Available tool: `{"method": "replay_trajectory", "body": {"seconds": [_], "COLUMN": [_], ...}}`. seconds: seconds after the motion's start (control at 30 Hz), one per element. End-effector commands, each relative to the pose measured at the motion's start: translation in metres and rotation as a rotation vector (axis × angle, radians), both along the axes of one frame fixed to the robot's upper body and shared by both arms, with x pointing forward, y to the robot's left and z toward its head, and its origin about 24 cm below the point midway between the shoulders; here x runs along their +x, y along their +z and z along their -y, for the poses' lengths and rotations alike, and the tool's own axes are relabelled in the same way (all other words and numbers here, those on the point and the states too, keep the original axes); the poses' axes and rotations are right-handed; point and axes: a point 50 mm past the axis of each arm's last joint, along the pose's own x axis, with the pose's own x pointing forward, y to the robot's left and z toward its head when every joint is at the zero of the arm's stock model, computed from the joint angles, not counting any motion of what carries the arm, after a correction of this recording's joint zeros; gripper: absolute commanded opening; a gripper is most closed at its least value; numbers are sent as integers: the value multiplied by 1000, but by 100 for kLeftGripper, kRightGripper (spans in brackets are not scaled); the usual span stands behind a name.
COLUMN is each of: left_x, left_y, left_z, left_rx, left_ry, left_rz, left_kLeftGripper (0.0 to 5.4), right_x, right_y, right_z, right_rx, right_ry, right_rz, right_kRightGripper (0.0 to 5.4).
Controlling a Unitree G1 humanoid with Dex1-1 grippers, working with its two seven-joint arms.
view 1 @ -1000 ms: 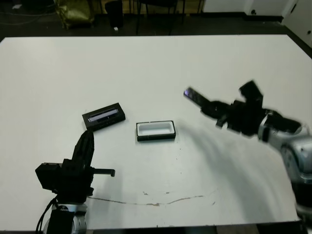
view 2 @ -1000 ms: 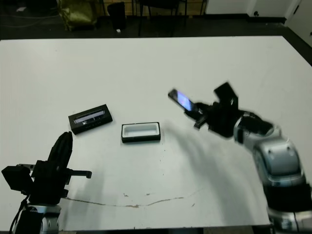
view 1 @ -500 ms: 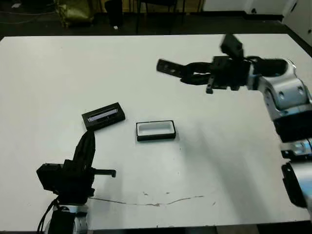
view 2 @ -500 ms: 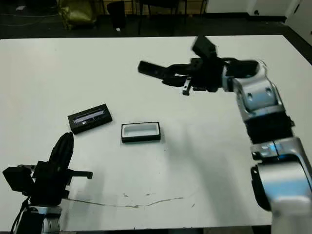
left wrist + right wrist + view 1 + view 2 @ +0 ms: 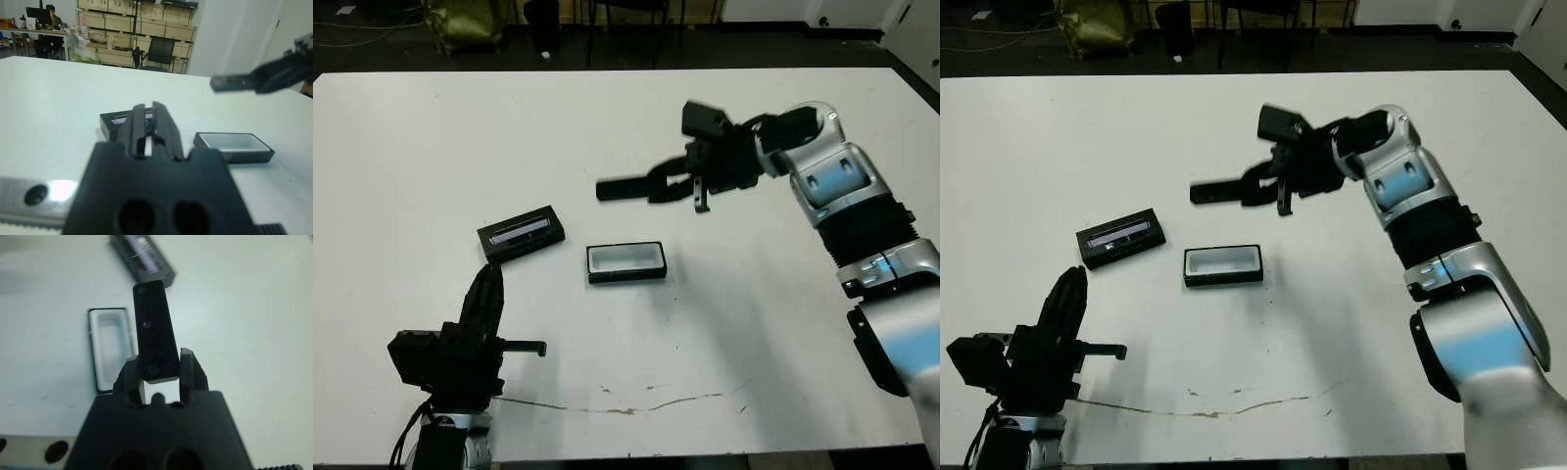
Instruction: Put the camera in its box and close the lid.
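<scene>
- The box (image 5: 626, 262) sits open at centre frame with nothing over its white lining.
- The camera (image 5: 628, 187), clamped in the right gripper (image 5: 658, 188), hangs above and slightly behind it.
- The lid (image 5: 521, 233) lies left of the box with bare table (image 5: 783, 323) between them.
- The left gripper (image 5: 487, 299) stands at lower left, well short of both.

This looks like a lab or storeroom workspace. Stacked wooden crates (image 5: 142, 24) line the back wall at 12 o'clock. An office chair (image 5: 161, 53) stands before them.

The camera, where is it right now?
The camera is off the table, clamped in the right pincer, held in the air beyond the open box, with the lid further to the robot's left.
</scene>
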Motion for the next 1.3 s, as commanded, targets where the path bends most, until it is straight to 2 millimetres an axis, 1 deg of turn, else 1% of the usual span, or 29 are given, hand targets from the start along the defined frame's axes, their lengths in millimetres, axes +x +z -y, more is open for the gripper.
{"method": "replay_trajectory", "body": {"seconds": [0.03,0.17,0.27,0.47,0.83,1.13,1.3], "left_x": [-12,-12,-12,-13,-12,-12,-12], "left_y": [-15,-16,-16,-16,-15,-15,-15], "left_z": [-4,-4,-3,-2,0,0,0], "left_rx": [12,5,8,-8,4,-4,-4], "left_ry": [25,21,19,20,7,-3,-9], "left_rz": [-95,-97,-98,-111,-106,-114,-107], "left_kLeftGripper": [0,0,0,0,0,0,0], "right_x": [-2,-4,-7,-12,-15,-13,-12], "right_y": [-5,-13,-17,-20,-21,-23,-25], "right_z": [-1,-1,-3,-9,-20,-21,-20], "right_rx": [-22,-75,-107,-123,-178,-193,-191], "right_ry": [3,-8,8,82,108,103,85], "right_rz": [-70,-188,-214,-157,-100,-83,-104], "right_kRightGripper": [31,31,31,31,31,31,31]}}
